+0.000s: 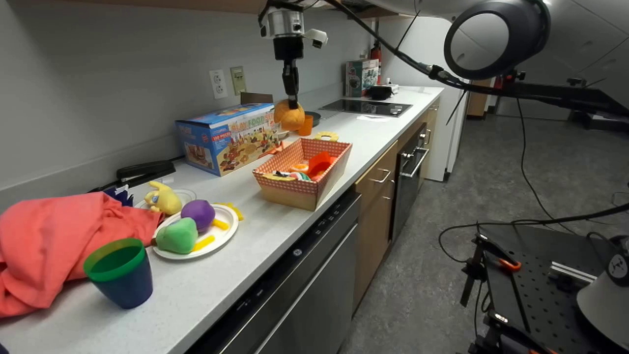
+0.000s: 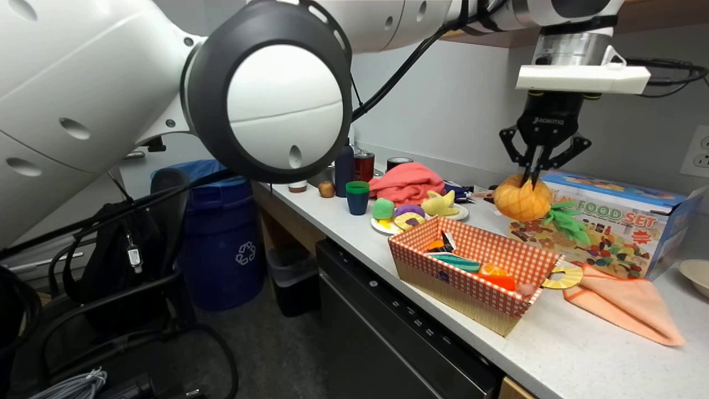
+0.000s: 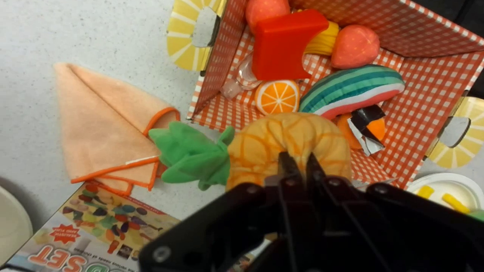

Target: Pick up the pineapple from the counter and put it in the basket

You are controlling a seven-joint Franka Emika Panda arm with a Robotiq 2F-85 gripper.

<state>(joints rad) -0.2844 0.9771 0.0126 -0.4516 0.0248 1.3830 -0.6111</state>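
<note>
The orange-yellow toy pineapple shows in both exterior views (image 1: 287, 118) (image 2: 520, 202) and in the wrist view (image 3: 255, 151), its green leafy top only in the second exterior view and the wrist view. My gripper (image 1: 293, 105) (image 2: 532, 180) (image 3: 297, 160) is shut on its cloth body, pinching a fold, and holds it in the air with the leaves to one side. The red-checked, tan-sided basket (image 1: 287, 193) (image 2: 454, 293) (image 3: 438, 100) stands on the counter, below and beside the pineapple. It holds several toy foods, including an orange slice and a watermelon piece. In the wrist view the pineapple overlaps the basket's near edge.
The blue play food box (image 1: 216, 147) (image 2: 670, 213) stands by the wall, close to the held pineapple. A peach cloth (image 2: 626, 305) (image 3: 102, 124) lies next to the basket. A plate (image 1: 228, 236) with a purple toy (image 1: 198, 214) and a green toy (image 1: 178, 236) is further along.
</note>
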